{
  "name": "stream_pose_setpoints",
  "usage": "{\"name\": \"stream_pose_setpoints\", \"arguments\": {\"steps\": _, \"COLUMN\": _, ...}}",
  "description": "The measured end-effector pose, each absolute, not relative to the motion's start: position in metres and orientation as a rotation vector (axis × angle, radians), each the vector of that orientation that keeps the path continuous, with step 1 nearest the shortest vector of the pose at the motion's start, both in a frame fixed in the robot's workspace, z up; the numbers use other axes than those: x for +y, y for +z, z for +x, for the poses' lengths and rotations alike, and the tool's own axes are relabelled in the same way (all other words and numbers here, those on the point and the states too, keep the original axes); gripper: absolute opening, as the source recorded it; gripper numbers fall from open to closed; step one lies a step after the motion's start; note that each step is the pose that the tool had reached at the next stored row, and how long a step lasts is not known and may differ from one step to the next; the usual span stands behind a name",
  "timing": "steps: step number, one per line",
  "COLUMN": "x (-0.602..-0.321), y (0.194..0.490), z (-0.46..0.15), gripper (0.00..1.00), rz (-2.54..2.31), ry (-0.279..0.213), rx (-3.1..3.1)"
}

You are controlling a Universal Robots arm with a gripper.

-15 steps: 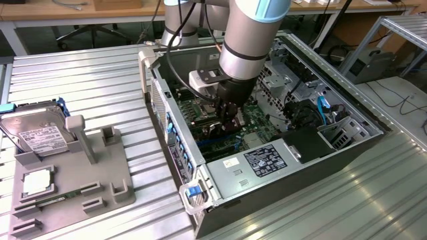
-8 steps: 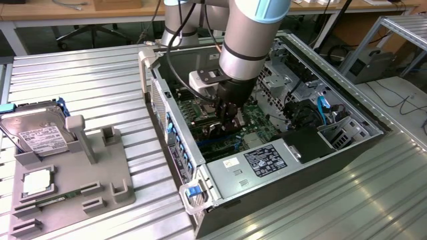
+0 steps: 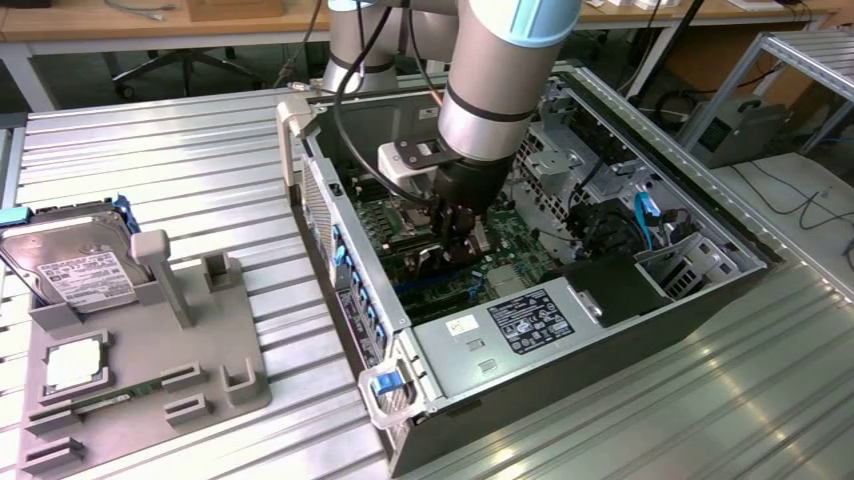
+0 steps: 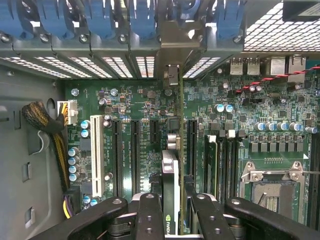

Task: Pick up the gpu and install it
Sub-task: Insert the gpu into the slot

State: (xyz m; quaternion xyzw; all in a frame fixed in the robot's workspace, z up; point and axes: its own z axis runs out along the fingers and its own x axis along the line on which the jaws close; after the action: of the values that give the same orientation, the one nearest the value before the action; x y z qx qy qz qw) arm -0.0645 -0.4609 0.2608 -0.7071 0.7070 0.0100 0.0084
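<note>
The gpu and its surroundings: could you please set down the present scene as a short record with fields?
gpu: held edge-on inside the open computer case, above the motherboard and in line with its expansion slots
gripper: shut on the gpu, clamping its two faces
seating: cannot tell whether the card is in a slot
fixture tray: on the exterior view's left, outside the case, carrying a hard drive, a processor and a memory stick
</note>
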Motion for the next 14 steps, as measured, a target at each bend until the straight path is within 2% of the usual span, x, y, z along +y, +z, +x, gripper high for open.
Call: {"name": "stream_pose_setpoints", "arguments": {"steps": 14, "x": -0.4609, "y": 0.2577, "z": -0.0646, "gripper": 0.27, "rz": -2.217, "ry": 0.031, "rx": 2.202}}
